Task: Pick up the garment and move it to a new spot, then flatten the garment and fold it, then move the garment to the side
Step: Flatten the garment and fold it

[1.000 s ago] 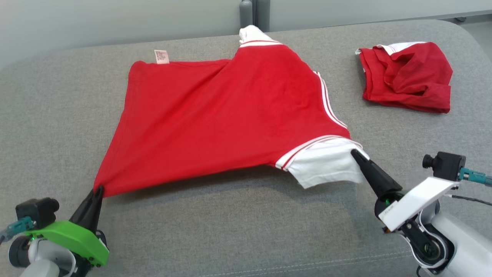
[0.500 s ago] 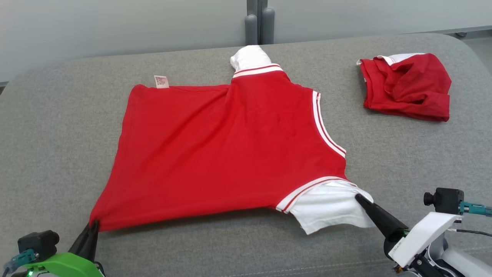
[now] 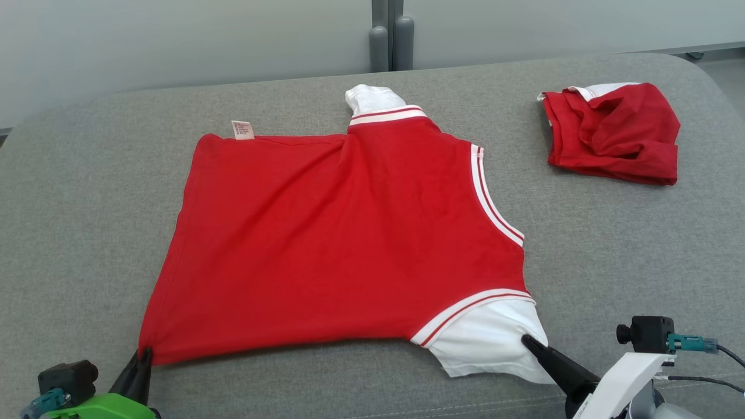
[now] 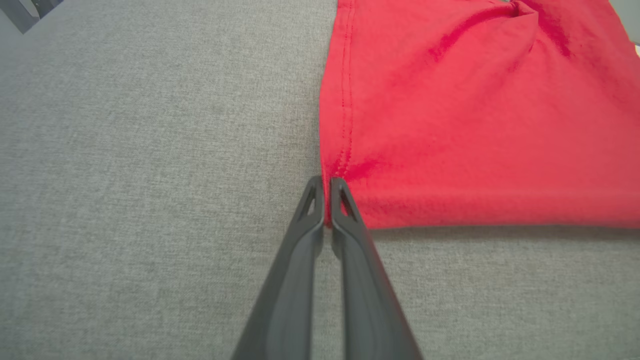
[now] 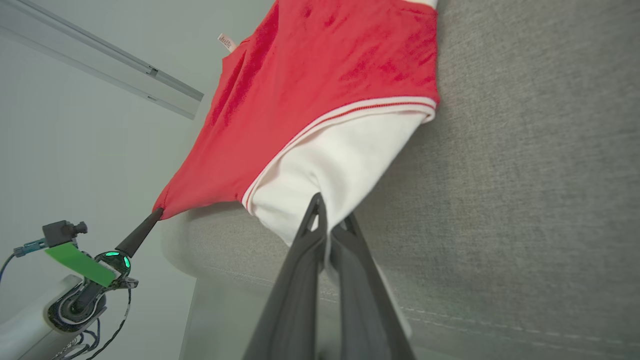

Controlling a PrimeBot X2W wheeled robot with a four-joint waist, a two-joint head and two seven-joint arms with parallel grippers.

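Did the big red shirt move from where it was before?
Yes. Against the folded red clothes, the shirt slid nearer the robot.

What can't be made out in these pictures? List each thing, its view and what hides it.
- Head view: tag print too small to read.
- Head view: far sleeve bunched, opening hidden by its folds.
- Head view: second garment crumpled, type unclear.
- Head view: left gripper cut off by the bottom edge.
- All views: shirt underside hidden against the cushion.
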